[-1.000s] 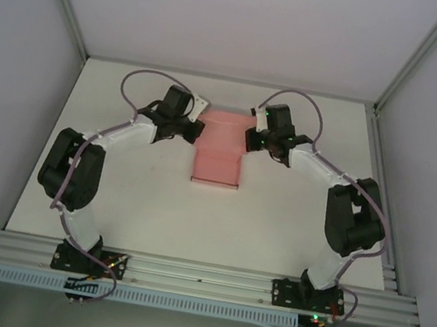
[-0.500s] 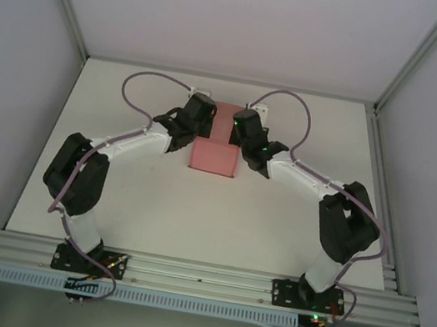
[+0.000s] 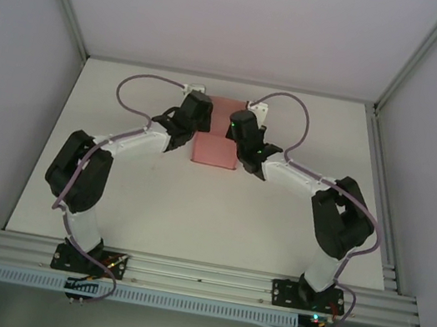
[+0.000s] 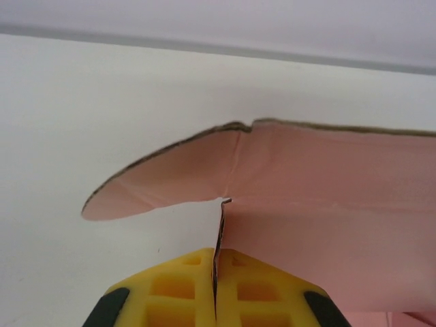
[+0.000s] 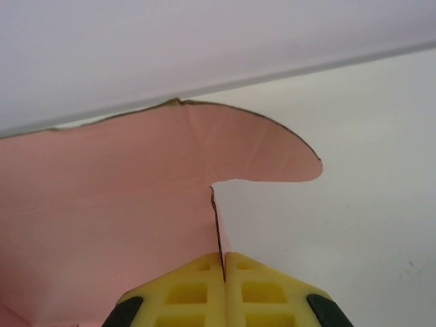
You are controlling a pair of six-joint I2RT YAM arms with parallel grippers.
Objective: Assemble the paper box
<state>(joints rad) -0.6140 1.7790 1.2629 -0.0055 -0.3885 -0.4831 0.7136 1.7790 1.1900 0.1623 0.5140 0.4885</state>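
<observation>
Left end effector [image 4: 215, 286] clamps paper box [image 4: 327, 177] (edge-on).

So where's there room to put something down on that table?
The wide bare table between left arm and right arm, in front of the box. The back corners are free too. Crowded: around the box, pinched by the left gripper and right gripper.

We see the paper box [image 3: 214, 153] on the far middle of the table [image 3: 193, 210]. It is pale pink and thin, and it is partly folded. One flat part lies on the table and the side walls stand up. The left claw [image 4: 214, 286] pinches the thin edge of one wall. The right claw [image 5: 223, 286] pinches the edge of the other wall. Above one pinched edge a round flap [image 4: 157, 187] sticks out sideways, and another round flap [image 5: 272, 153] does so above the other. The cut edges look brownish.
</observation>
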